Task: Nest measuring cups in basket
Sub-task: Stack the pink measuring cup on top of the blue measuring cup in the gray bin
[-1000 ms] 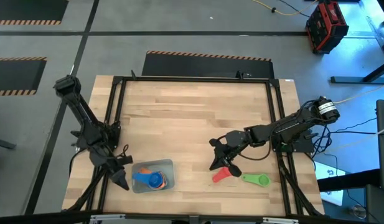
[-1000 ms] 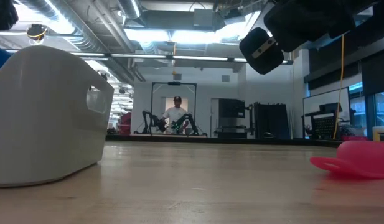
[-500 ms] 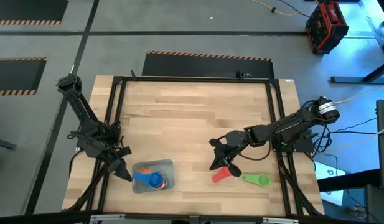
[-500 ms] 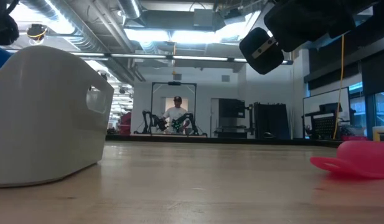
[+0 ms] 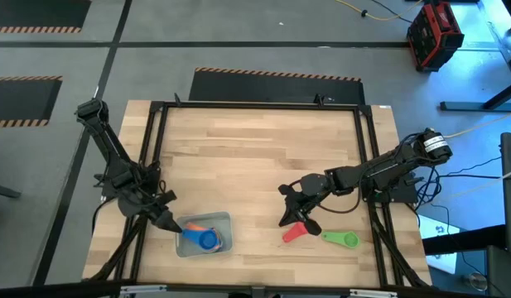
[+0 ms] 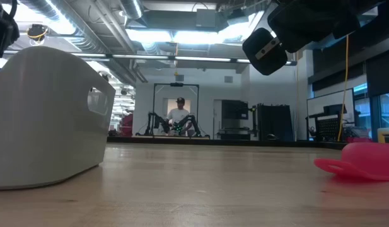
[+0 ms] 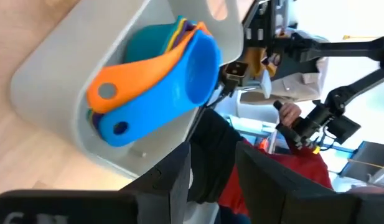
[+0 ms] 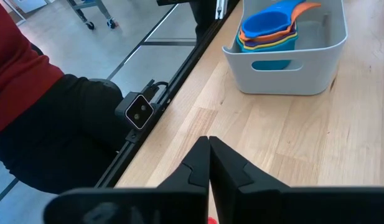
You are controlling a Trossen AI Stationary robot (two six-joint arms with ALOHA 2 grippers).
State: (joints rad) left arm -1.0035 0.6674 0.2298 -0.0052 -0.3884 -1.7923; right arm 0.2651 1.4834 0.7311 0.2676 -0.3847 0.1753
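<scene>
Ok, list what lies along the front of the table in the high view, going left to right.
Left end effector → basket holding the nested cups → pink cup, under the right end effector → green cup.

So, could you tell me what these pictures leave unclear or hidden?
- The stack's lower cups: in the left wrist view the blue cup and orange cup cover them; only rims show.
- The basket's contents: in the low view its wall hides them.
- The pink cup: cut off by the low view's edge.
- The green cup: seen only in the high view.
- The right gripper: overhead, the arm covers its fingertips.
</scene>
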